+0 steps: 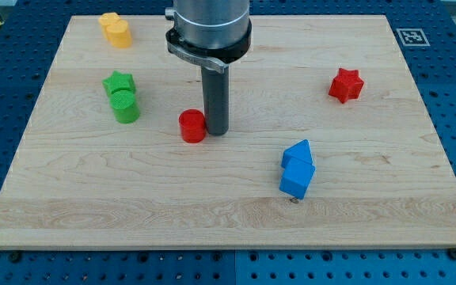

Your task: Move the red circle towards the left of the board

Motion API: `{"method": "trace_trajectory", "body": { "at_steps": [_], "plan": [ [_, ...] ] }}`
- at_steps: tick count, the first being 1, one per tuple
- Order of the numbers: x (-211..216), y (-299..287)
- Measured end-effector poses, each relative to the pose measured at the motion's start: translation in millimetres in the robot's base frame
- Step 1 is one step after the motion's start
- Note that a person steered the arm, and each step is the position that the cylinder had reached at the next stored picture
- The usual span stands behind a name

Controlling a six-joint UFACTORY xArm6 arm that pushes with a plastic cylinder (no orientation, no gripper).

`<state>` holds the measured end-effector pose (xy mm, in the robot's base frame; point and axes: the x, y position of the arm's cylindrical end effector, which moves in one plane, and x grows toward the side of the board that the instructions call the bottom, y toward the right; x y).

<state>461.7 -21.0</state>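
My tip stands on the board just to the right of the red circle, touching it or all but touching it; the gap is too fine to settle. That placing makes sense for the job: the circle has to go leftward, so the rod belongs on its right side, roughly level with its middle, where a straight push should send it left without spinning it off line. There is no pincer on this arm to be released or clenched, only the plain dark rod, so nothing is grasped and the circle can only be shoved. The circle sits a little left of the board's centre, at about middle depth. It is a short, squat red cylinder with a flat round top, upright on the wood, and looks light enough to slide easily. Further left and slightly farther back are a green star and a green cylinder, close together, which I judge could get in the way if the push drifts toward the far side. Two yellow blocks lie together at the far left, a red star well off to the right, and two blue blocks huddle together nearer and to the right.
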Motion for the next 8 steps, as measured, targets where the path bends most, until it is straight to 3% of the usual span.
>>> {"method": "trace_trajectory", "body": {
  "at_steps": [1, 2, 5, 8],
  "plan": [
    [-1.7, -9.0],
    [-32.8, -12.5],
    [27.4, -33.0],
    [10.9, -73.8]
  ]
}}
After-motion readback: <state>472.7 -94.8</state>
